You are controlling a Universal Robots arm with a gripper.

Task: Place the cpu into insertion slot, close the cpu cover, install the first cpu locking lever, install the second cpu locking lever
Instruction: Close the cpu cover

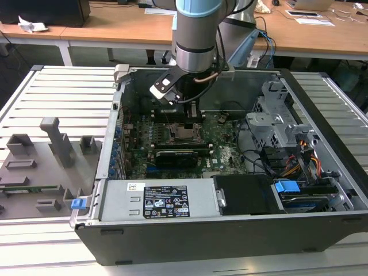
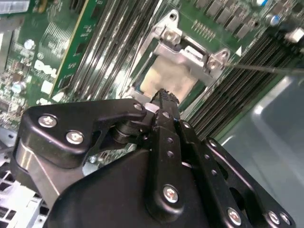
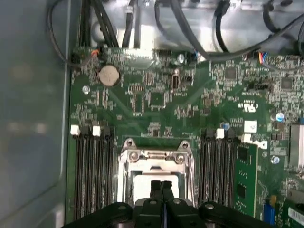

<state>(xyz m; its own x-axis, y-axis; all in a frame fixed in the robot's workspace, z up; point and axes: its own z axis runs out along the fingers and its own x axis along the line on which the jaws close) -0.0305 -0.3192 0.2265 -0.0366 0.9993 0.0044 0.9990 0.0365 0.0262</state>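
Observation:
The cpu [image 2: 171,78] is a pale silvery square lying in the socket [image 1: 185,134] on the green motherboard, also seen as the cpu [image 3: 142,183] in the first wrist view. The cpu cover [image 3: 154,155], a metal frame with screws at its corners, lies around it; the same cover [image 2: 190,52] shows in the second wrist view. My gripper [image 2: 164,93] is shut, its black fingers pressed together with nothing between them, tips right over the cpu's edge. It hangs straight down from the arm [image 1: 194,121]. A thin lever rod [image 2: 266,68] runs out from a socket corner.
The open computer case [image 1: 115,144] walls in the board. A long black card [image 1: 178,155] lies just in front of the socket, memory slots [image 3: 92,166] flank it. A power supply [image 1: 164,201] lies at the front, a drive cage [image 1: 276,123] and cables [image 1: 305,161] crowd the exterior view's right. Grey fixtures [image 1: 40,167] stand outside.

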